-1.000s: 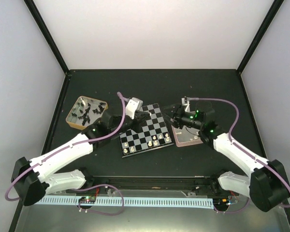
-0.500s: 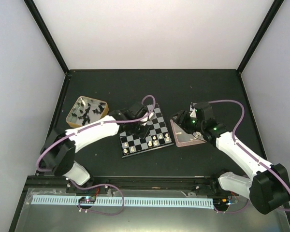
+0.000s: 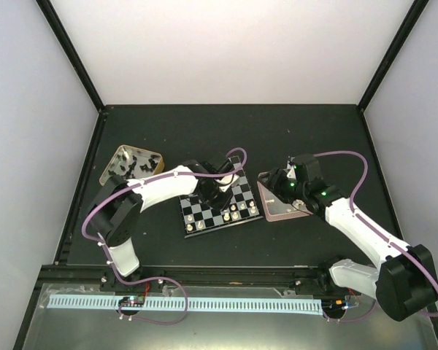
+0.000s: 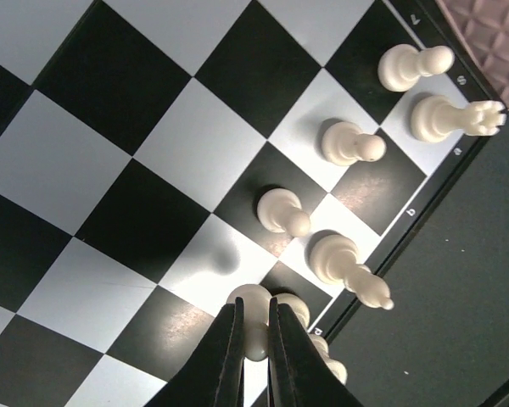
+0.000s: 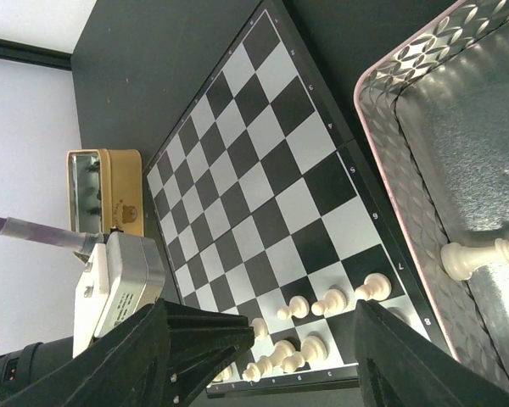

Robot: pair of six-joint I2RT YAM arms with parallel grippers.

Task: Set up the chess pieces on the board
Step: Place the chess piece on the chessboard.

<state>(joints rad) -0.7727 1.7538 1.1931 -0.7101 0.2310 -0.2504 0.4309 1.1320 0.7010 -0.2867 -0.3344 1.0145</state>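
Left gripper (image 4: 254, 326) pinches a white pawn (image 4: 248, 297) over the board (image 4: 110, 170), lower centre, its long axis along the jaws; right gripper (image 5: 259, 339) stands with jaws spread.

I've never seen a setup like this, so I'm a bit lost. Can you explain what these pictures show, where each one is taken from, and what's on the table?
These are two robot arms bolted to a dark table. One picture looks down from overhead. The other two come from a camera on each arm's wrist. On the table are a chessboard with a few white pieces along one edge, a gold tin of black pieces, and a pink tray with several white pieces in it. The left hand is closed on a white pawn over the board. The right hand is open and empty, near the tray.
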